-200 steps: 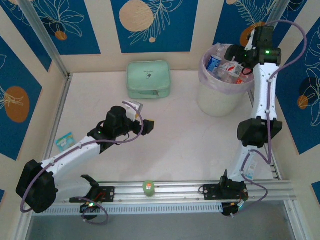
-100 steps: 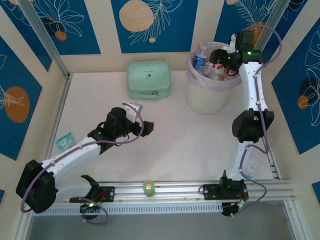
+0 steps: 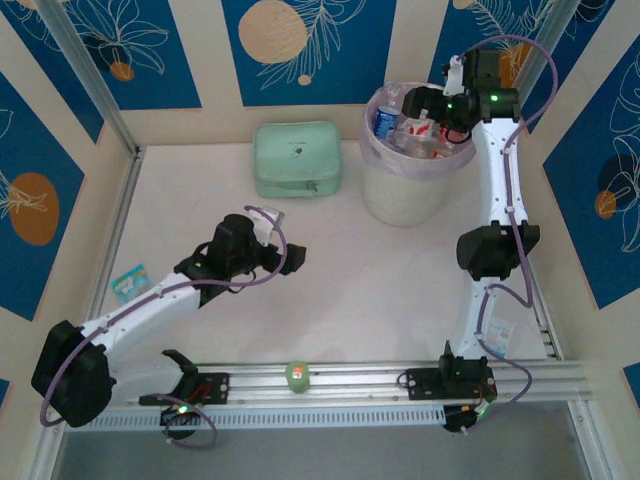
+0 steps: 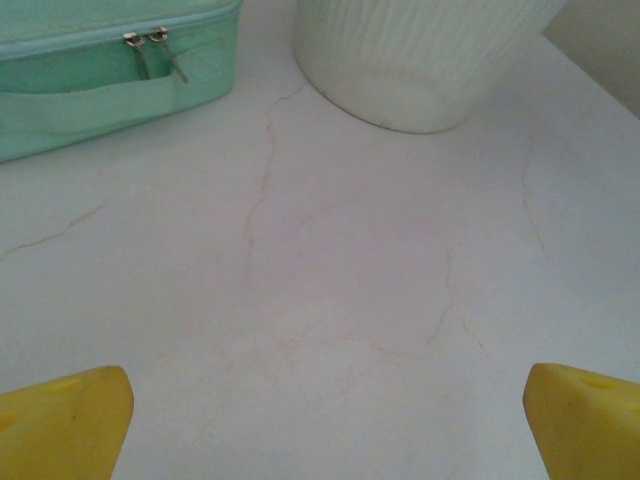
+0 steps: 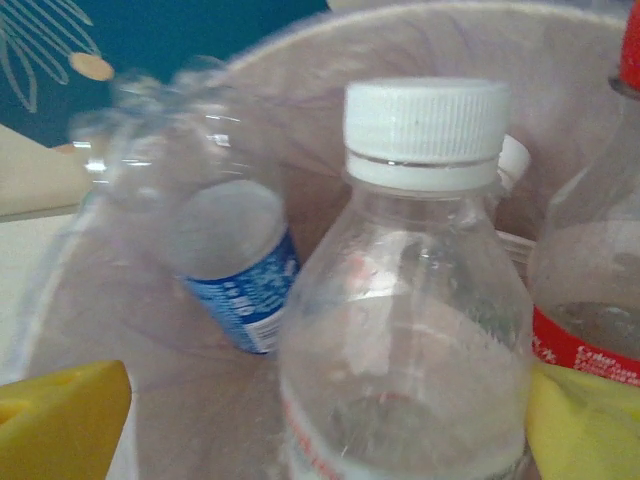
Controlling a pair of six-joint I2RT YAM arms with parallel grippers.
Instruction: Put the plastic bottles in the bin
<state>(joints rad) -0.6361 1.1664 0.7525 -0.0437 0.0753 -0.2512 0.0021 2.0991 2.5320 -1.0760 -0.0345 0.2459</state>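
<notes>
Bin stands at the far right of the bench, close to the back wall, lilac liner over the rim. The plastic bottles are piled inside it, with blue and red labels visible from the top. On the right wrist view, inside the bin: a white-capped bottle upright in the centre, a blue-label bottle tilted and blurred against the liner on the left, and a red-label bottle at the right edge. Mint green case lies just left of the bin, a narrow gap between them. Bench centre is bare, with lots of open room. A small blue packet lies by the left wall and a green thing sits on the front rail. Right tool is over the bin mouth, tips apart; the white-capped bottle sits between them, with a gap on the left side, so it is not clamped. Left tool is well above mid-bench, well apart from the bin, tips wide apart over bare bench. Case and bin base are ahead of it.
</notes>
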